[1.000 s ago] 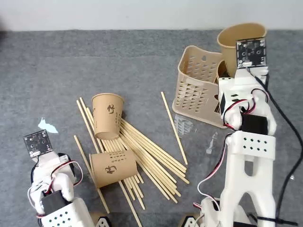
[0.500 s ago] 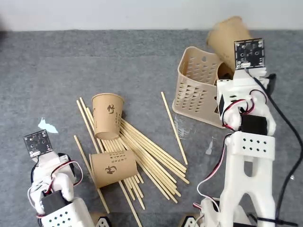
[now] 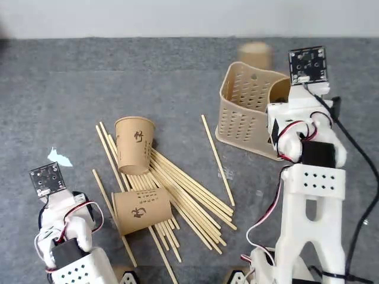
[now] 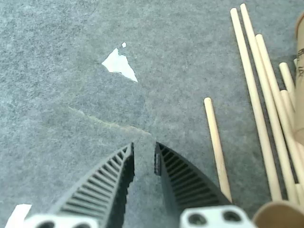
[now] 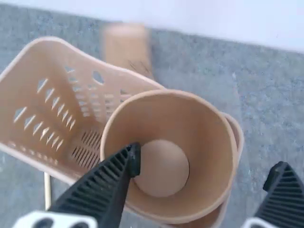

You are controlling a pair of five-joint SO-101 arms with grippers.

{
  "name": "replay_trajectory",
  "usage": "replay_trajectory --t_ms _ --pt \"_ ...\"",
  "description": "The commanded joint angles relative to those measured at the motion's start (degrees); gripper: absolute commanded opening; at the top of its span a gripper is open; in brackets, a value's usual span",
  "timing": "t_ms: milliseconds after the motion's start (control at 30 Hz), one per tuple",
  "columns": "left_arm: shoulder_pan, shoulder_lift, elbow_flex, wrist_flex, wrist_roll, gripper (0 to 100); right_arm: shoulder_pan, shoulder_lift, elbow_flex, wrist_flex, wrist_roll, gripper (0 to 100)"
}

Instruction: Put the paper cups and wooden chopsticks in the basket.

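Surface: the grey table (image 3: 71,77) lay before a white wall (image 3: 177,18); a white scrap (image 4: 119,64) sat near the left gripper (image 4: 144,147).
Left gripper: its jaws stood a narrow gap apart, empty.
Right gripper (image 5: 207,159): its jaws were spread wide above the basket (image 3: 240,115), holding nothing.
Cups: an upright cup (image 5: 164,166) sat inside the basket; a blurred cup (image 3: 256,55) showed beyond it; a far loose cup (image 3: 135,145) and a near loose cup (image 3: 142,210) lay on the chopsticks (image 3: 189,195), well apart from the basket.
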Motion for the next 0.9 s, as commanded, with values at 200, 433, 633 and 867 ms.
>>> replay_trajectory --t_ms 200,433,633,867 --pt "0.4 -0.2 -0.2 -0.9 -0.4 8 7.2 -0.2 -17.6 19.5 0.0 29.3" --pt "0.4 -0.2 -0.2 -0.9 -0.4 8 5.6 -0.2 -28.0 35.1 2.8 27.2" --pt "0.1 -0.2 -1.2 2.8 -0.5 8 -1.9 -0.2 -32.6 48.0 6.9 27.0" --pt "0.0 -0.2 -2.4 4.9 -0.5 8 -15.7 0.5 -33.1 50.2 7.1 27.0"
